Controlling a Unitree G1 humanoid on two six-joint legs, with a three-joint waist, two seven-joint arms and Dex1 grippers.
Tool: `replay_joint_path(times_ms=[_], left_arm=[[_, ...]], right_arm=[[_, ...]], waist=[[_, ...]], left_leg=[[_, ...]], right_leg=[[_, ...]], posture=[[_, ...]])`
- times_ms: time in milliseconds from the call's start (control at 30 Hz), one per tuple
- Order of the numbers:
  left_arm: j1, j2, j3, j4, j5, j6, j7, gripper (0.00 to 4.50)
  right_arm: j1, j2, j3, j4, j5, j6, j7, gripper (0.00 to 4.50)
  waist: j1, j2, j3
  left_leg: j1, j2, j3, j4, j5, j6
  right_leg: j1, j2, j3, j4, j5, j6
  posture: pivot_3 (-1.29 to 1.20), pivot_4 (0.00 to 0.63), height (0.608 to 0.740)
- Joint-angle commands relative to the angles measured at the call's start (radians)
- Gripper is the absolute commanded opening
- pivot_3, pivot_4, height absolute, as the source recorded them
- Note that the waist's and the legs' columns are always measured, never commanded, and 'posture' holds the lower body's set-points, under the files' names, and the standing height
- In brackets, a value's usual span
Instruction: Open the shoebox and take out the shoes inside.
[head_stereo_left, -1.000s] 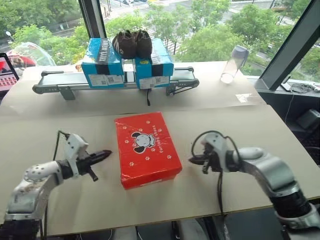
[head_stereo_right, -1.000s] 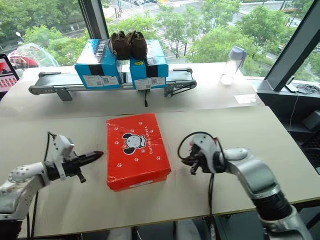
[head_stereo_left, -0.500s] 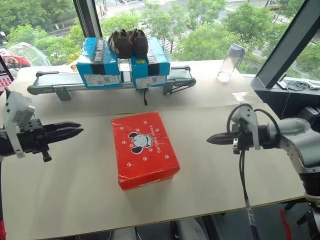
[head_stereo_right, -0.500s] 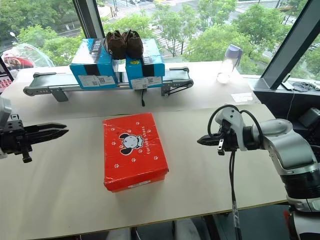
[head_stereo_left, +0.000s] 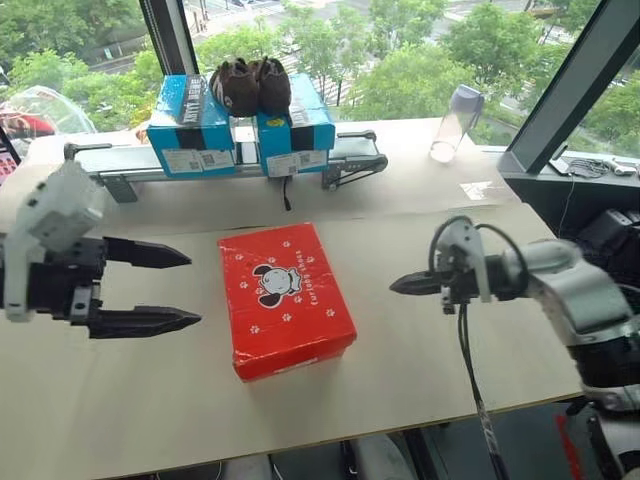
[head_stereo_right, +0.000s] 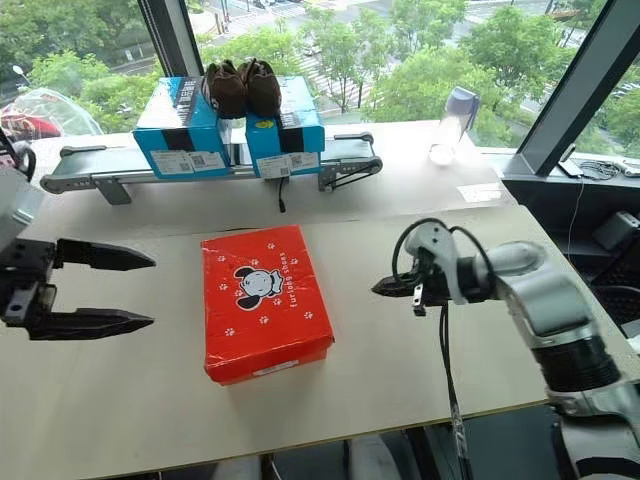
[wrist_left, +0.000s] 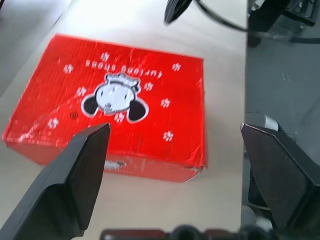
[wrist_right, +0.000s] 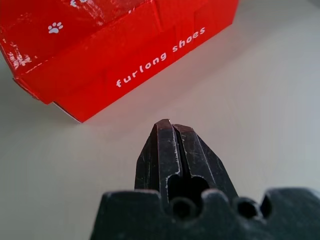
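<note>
Jaws on the left gripper (head_stereo_left: 178, 288) stand spread wide with nothing between them, held above the bench (head_stereo_left: 420, 370) to the left of the shoebox (head_stereo_left: 286, 298); jaws on the right gripper (head_stereo_left: 398, 285) are pressed shut to a point, empty, hanging just right of the box.

The shoebox lies flat at mid-bench with its lid down, so the shoes are presumably inside, hidden.

Risk, as I judge it: the glossy red card looks slick and light. A push at the lid from one side alone would likely slide or spin the box rather than lift the lid. A hard pinch could crease the thin wall.

The box is a flat rectangle with sharp edges, a slightly wrinkled shiny skin, a cartoon dog and white paw prints.
</note>
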Motion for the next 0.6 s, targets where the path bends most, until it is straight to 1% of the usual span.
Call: replay_joint_path(times_ms=[33,133,200,367,400,500,600], left_arm=[[-0.060,0.053,0.011,0.009,-0.041,0.021,-0.011,4.46],[-0.064,0.067,0.025,0.007,-0.024,0.035,-0.024,4.46],[-0.029,0.069,0.070,-0.005,0.022,0.061,-0.056,4.46],[0.014,0.053,0.142,-0.026,0.071,0.099,-0.083,4.46],[0.015,0.050,0.153,-0.029,0.073,0.107,-0.081,4.46],[-0.049,0.035,0.157,-0.009,0.003,0.135,-0.005,4.46],[-0.045,0.030,0.173,-0.034,0.017,0.149,-0.001,4.46]], right_arm=[[-0.051,0.066,0.053,0.043,-0.037,-0.075,0.019,0.00],[-0.071,0.106,0.079,0.075,-0.052,-0.108,0.041,0.00],[-0.095,0.135,0.090,0.094,-0.049,-0.122,0.059,0.00],[-0.150,0.208,0.063,0.115,-0.014,-0.102,0.073,0.00],[-0.164,0.225,0.050,0.113,0.008,-0.080,0.075,0.00],[-0.216,0.262,0.018,0.117,0.068,-0.032,0.092,0.00],[-0.258,0.287,-0.002,0.137,0.098,-0.017,0.096,0.00]], waist=[[-0.003,-0.001,0.001],[-0.004,0.001,0.002],[-0.004,0.001,0.002],[-0.004,0.001,0.002],[-0.005,0.001,0.002],[-0.005,0.001,0.002],[-0.004,0.002,0.003]], left_leg=[[0.000,0.000,0.000,0.000,0.000,0.000],[0.000,0.000,0.000,0.000,0.000,0.000],[0.000,0.000,0.000,0.000,0.000,0.000],[0.000,0.000,0.000,0.000,0.000,0.000],[0.000,0.000,0.000,0.000,0.000,0.000],[0.000,0.000,0.000,0.000,0.000,0.000],[0.000,0.000,0.000,0.000,0.000,0.000]], right_leg=[[0.000,0.000,0.000,0.000,0.001,0.002],[-0.001,0.001,0.000,0.001,0.002,0.003],[-0.001,0.001,0.000,0.001,0.002,0.002],[-0.001,0.001,0.000,0.001,0.002,0.002],[-0.001,0.001,0.000,0.001,0.002,0.002],[-0.001,0.001,0.000,0.001,0.002,0.002],[0.000,0.001,0.000,0.001,0.002,0.002]], posture=[[0.00,0.150,0.740],[0.00,0.150,0.740],[0.00,0.150,0.740],[0.00,0.150,0.740],[0.00,0.150,0.740],[0.00,0.150,0.740],[0.00,0.150,0.740]])
